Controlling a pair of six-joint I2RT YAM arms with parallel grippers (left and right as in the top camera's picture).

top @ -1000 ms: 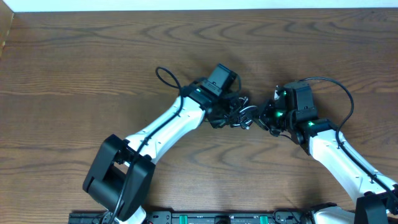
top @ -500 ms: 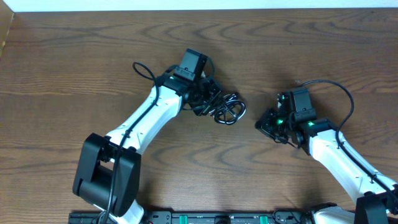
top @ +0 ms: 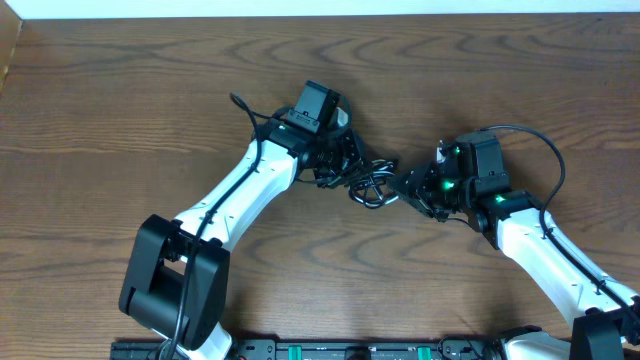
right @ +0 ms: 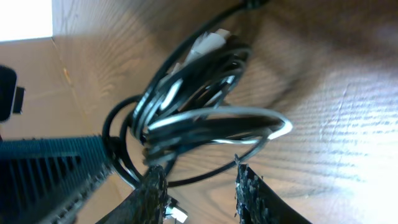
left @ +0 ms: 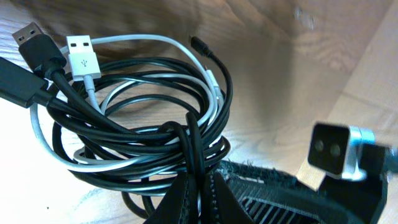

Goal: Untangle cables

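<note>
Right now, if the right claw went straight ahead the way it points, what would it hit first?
Probably the cable bundle, looped just ahead of the right gripper, whose jaws stand open; depth is unclear.

Black cable point(left: 193, 140), white cable point(left: 81, 55); brown wood-grain table point(top: 100, 120).

Your overhead view is evenly lit and sharp: the desk point(top: 120, 120) shows its grain without glare, and the arms point(top: 250, 190) throw only short, soft shadows. In your left wrist view the cables point(left: 193, 134) are crisp up close, while the desk behind them goes soft and washes pale toward the lower left. Your right wrist view is weakest: the cables smear, the top left corner burns out white, and the fingers point(right: 252, 190) of the right hand point(right: 200, 183) sit dark and blurred.
</note>
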